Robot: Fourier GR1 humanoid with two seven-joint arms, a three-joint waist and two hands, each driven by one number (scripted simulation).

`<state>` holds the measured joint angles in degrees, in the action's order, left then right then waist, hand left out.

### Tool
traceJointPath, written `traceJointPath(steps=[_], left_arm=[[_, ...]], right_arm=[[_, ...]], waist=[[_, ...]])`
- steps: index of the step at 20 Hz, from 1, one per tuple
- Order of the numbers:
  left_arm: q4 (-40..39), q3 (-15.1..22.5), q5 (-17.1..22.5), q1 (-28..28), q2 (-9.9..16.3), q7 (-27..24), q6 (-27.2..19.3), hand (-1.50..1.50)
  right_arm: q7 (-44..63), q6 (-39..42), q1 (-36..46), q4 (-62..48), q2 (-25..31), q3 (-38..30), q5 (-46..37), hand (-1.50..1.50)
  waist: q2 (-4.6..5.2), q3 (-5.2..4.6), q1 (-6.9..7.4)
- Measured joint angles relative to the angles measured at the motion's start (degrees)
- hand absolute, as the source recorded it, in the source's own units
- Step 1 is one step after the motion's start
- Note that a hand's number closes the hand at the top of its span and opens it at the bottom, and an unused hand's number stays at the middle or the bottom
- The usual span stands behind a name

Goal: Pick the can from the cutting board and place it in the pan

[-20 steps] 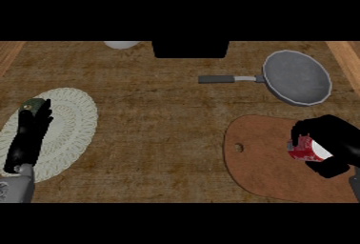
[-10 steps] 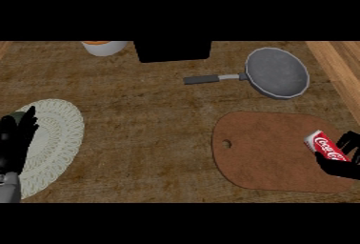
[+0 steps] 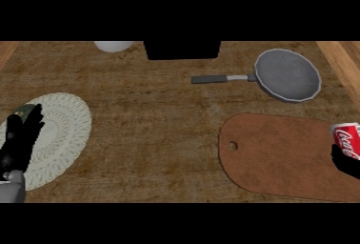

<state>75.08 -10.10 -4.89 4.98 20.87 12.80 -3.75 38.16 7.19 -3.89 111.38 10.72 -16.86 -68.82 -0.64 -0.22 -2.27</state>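
Can [image 3: 346,139]: red, upright at the right edge of the cutting board [image 3: 281,157], right hand [image 3: 345,162] curled round its lower side for lifting. Pan [image 3: 287,75]: well apart, handle pointing left. Left hand [image 3: 20,143]: fingers straight, resting over the woven mat [image 3: 63,128] on the worktop [image 3: 141,114].

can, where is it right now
In the head view the can is at the far right edge, over the right end of the cutting board, with the right hand round its lower part. The pan lies farther back.
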Motion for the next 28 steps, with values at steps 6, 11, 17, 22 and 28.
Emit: traceJointPath(steps=[6, 11, 17, 22, 28], left_arm=[[1.6, 1.0, -0.6, 0.6, -1.0, 1.2, 0.5, 0.00], [0.5, 0.6, -1.1, 1.7, -1.2, 0.8, 0.8, 0.00], [-1.0, 0.5, -1.7, 3.8, -1.3, 1.0, 0.9, 0.00], [-0.6, 0.6, -1.7, 3.5, -1.4, 0.7, 1.7, 0.00], [0.1, 1.1, -2.3, 4.0, -2.2, 1.2, 1.4, 0.00]], right_arm=[[7.9, 2.0, 4.3, 8.9, -3.2, 5.9, -7.0, 1.50], [8.7, -3.0, 13.7, -0.6, -2.4, 3.1, -6.1, 1.50], [6.4, -10.5, 25.2, -16.2, 0.7, -2.8, -1.0, 1.50], [2.1, -19.3, 33.8, -34.2, 3.7, -7.4, 3.0, 1.50], [-4.5, -28.5, 42.8, -57.0, 7.8, -11.7, 6.4, 1.50]], waist=[[0.45, 0.13, 1.80], [0.65, 0.19, 2.40], [0.82, 0.22, 2.78], [0.99, 0.27, 3.39], [1.30, 0.32, 4.16]])
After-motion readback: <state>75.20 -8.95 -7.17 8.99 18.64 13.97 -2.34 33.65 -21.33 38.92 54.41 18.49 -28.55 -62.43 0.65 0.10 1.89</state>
